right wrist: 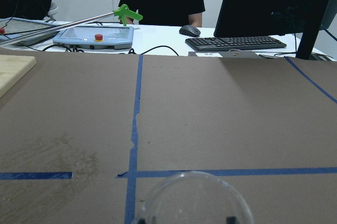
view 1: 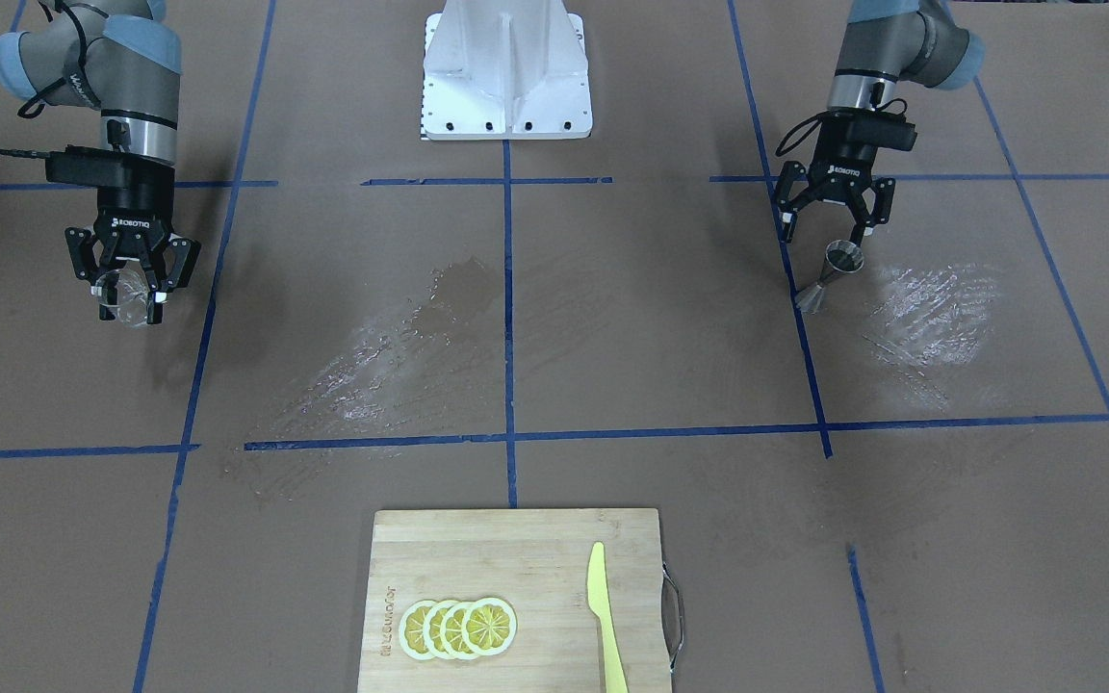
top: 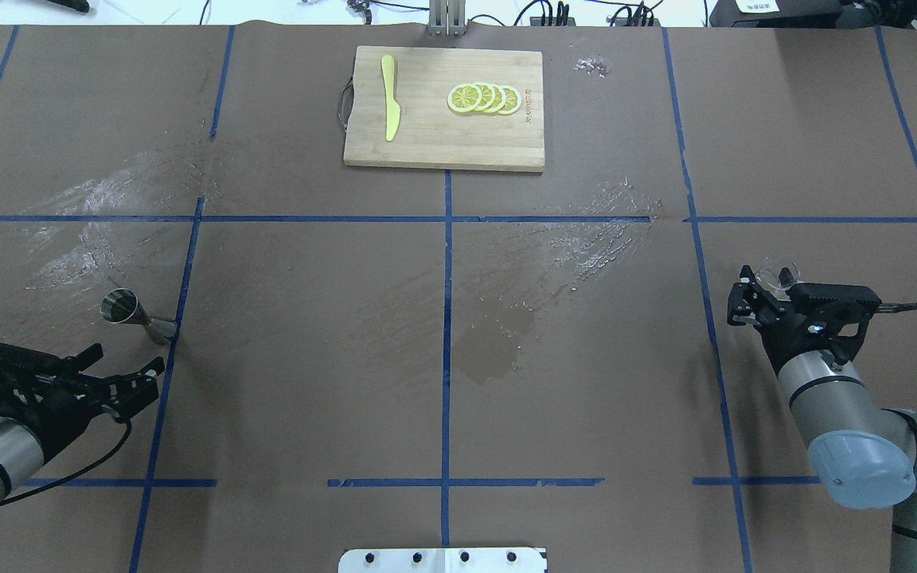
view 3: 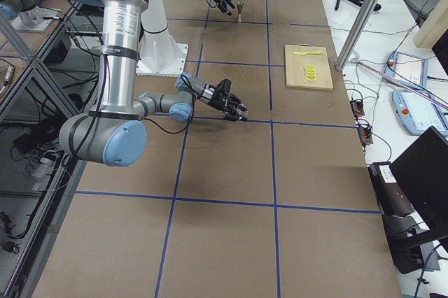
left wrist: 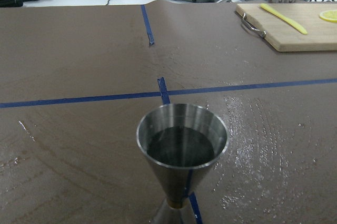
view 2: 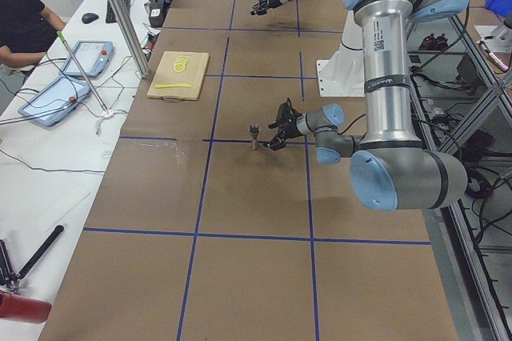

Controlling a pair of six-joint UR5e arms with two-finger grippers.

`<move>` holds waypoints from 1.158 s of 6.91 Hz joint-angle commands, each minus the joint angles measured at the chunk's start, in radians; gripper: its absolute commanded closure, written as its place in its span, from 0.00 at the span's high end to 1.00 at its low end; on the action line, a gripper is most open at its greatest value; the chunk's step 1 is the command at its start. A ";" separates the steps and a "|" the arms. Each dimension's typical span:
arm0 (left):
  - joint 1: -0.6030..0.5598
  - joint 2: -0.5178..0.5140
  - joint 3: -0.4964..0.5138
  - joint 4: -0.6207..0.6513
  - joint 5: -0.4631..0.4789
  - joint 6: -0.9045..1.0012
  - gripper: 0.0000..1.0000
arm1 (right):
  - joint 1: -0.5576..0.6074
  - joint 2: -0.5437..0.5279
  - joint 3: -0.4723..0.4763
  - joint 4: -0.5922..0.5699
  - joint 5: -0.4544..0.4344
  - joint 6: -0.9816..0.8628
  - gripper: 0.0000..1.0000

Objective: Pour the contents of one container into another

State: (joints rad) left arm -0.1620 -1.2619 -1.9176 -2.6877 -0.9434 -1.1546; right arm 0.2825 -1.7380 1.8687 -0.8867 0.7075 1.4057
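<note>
Right gripper clamped on glass cup. Left gripper spread wide, empty, just beside upright jigger standing on tape line.

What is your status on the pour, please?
Left gripper open, clear of the jigger, not touching. Right gripper shut on the glass cup, at the table's other end. Cutting board off the path.

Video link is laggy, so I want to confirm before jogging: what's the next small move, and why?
Probably ease the left hand back, away from the jigger. That hand is open and just clear of the jigger, which stands upright and untouched, while the right hand appears to grip the glass.
</note>
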 commanded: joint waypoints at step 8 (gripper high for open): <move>-0.094 0.119 -0.334 0.266 -0.347 0.019 1.00 | -0.082 0.043 -0.123 0.096 -0.068 0.125 0.02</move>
State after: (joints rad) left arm -0.2534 -1.1427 -2.2482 -2.4222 -1.2888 -1.1352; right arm 0.2042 -1.6968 1.7756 -0.8387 0.6398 1.5306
